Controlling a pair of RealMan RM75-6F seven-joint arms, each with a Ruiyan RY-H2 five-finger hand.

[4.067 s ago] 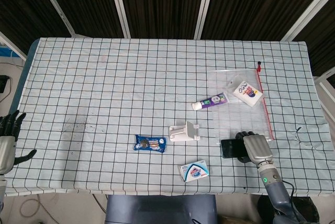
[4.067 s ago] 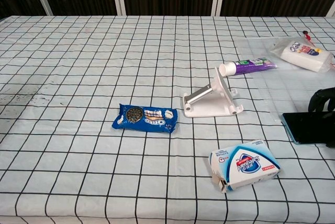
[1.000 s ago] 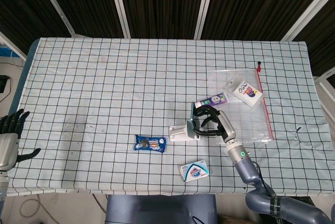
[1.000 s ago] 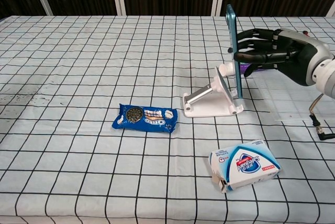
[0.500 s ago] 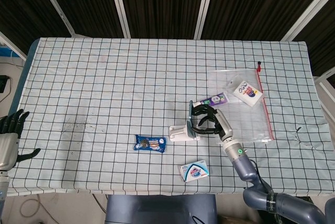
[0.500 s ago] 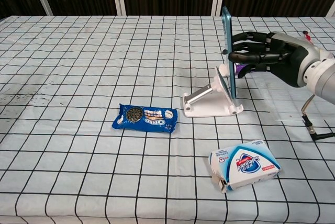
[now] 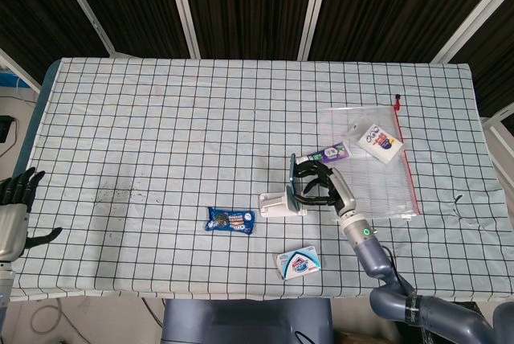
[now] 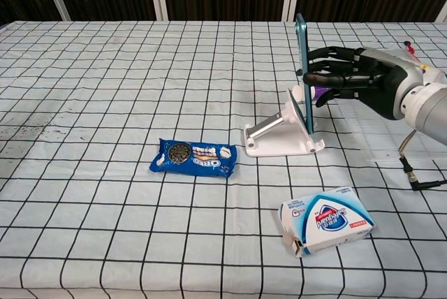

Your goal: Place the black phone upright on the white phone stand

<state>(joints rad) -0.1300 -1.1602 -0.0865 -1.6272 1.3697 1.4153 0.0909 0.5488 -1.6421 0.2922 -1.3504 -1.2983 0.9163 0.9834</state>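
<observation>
The right hand [image 8: 363, 79] pinches the phone [image 8: 303, 72] upright against the stand [image 8: 283, 138]; the phone's screen faces away. The left hand [image 7: 14, 207], half cut off, is spread.

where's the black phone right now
In the chest view the black phone is upright on edge, right of centre, against the white phone stand, with the right hand holding it from the right; the purple tube lies just behind.

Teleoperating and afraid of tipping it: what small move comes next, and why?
Probably lower it a little, still gripped: the right hand grips the black phone, which is upright against the white phone stand, apparently not yet seated.
</observation>
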